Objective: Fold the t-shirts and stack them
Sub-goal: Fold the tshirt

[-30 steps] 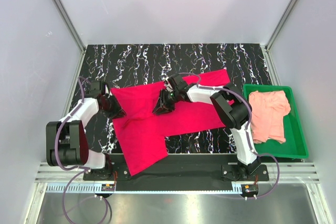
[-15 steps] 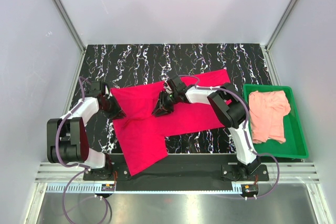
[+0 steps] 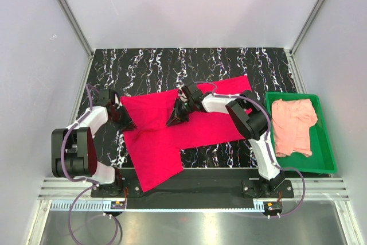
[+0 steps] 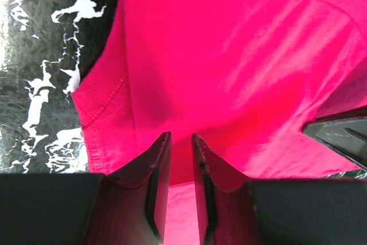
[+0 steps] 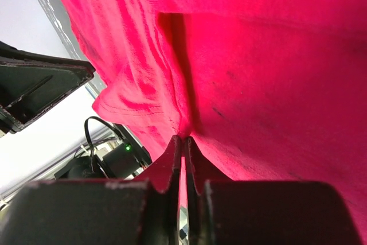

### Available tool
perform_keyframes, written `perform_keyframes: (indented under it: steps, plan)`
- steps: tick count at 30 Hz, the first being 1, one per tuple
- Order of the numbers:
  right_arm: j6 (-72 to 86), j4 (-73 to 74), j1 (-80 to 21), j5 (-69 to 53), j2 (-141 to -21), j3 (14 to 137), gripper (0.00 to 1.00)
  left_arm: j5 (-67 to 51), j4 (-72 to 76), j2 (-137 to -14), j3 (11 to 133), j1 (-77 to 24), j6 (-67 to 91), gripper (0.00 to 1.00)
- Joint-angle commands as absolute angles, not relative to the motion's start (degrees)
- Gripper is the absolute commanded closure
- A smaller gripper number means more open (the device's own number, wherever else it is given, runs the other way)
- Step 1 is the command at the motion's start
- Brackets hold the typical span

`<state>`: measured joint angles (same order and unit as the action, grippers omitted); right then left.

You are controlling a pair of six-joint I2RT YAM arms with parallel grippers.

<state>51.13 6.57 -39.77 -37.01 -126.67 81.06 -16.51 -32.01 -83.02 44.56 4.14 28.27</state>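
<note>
The crimson-red t-shirt [image 3: 172, 136] lies spread on the black marbled table, one part hanging over the near edge. My left gripper [image 3: 125, 121] is at the shirt's left edge. In the left wrist view its jaws [image 4: 181, 136] stand a narrow gap apart with red cloth [image 4: 229, 55] between them. My right gripper [image 3: 174, 120] is over the shirt's middle. In the right wrist view it [image 5: 183, 137] is pinched shut on a raised ridge of the red cloth [image 5: 258, 84]. The salmon-pink t-shirt [image 3: 293, 125] lies crumpled in the green tray [image 3: 327, 159].
The green tray stands at the table's right edge beside the right arm. The black marbled table [image 3: 172, 67] shows behind the red shirt. White walls and metal posts enclose the back and sides.
My right gripper has crept slightly left along the red shirt, drawing up a small ridge of cloth. The left gripper has barely moved.
</note>
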Motion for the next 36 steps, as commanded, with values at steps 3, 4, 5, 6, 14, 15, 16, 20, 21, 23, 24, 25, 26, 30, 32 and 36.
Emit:
perform_keyframes:
  steps: [3,4,5,6,14,15,16,20,21,23,24,25,26,30,32,36]
  plan:
    - [49.8,9.4,-40.5,-37.8,-123.3,82.3,0.99,-14.8,-31.7,-84.6,44.6,4.5,27.2,0.75]
    - [49.1,11.0,-40.5,-37.4,-123.0,82.4,1.0,-14.6,-31.7,-84.8,44.6,4.5,27.3,0.75]
    - [48.3,11.6,-40.5,-37.4,-122.6,82.3,1.0,-14.6,-31.7,-84.9,44.5,4.5,27.4,0.75]
    - [48.1,12.4,-40.5,-37.4,-122.4,82.4,1.0,-14.5,-31.7,-85.0,44.2,4.5,27.5,0.76]
    - [43.6,16.8,-40.2,-35.9,-121.8,83.3,1.0,-13.5,-31.9,-85.0,43.6,4.5,26.9,0.76]
    - [43.4,16.9,-40.2,-35.9,-121.8,83.3,1.0,-13.5,-31.9,-84.9,43.5,4.5,26.9,0.76]
    - [43.0,17.0,-40.1,-35.8,-121.8,83.3,0.99,-13.4,-32.0,-84.9,43.3,4.5,27.0,0.76]
    - [41.7,18.2,-39.6,-35.1,-122.3,83.5,0.95,-13.2,-32.4,-84.1,43.4,4.5,26.6,0.76]
    - [41.4,18.6,-39.6,-34.7,-122.2,83.6,0.92,-13.0,-32.9,-83.9,43.5,4.5,26.4,0.77]
    - [40.3,19.3,-39.4,-34.0,-122.3,83.8,0.89,-12.1,-33.4,-82.4,44.2,4.5,25.5,0.77]
    - [39.7,20.3,-39.2,-33.8,-122.2,84.1,0.88,-11.3,-34.3,-81.8,44.6,4.5,25.1,0.77]
    - [38.4,21.0,-39.2,-33.1,-122.3,84.8,0.87,-11.0,-34.7,-80.5,45.0,4.5,24.9,0.77]
    - [37.8,22.3,-39.2,-32.7,-122.3,85.2,0.85,-10.6,-35.3,-79.8,46.0,4.5,24.3,0.77]
    - [34.0,27.1,-39.1,-30.9,-121.5,87.8,0.69,-9.8,-37.2,-75.4,48.9,4.5,23.7,0.65]
    - [31.7,32.1,-39.0,-29.3,-119.7,90.0,0.65,-9.3,-36.8,-73.2,50.4,4.4,23.9,0.58]
    - [26.4,41.3,-38.8,-18.1,-115.5,93.6,0.54,-6.7,-34.5,-74.7,54.5,4.0,23.4,0.48]
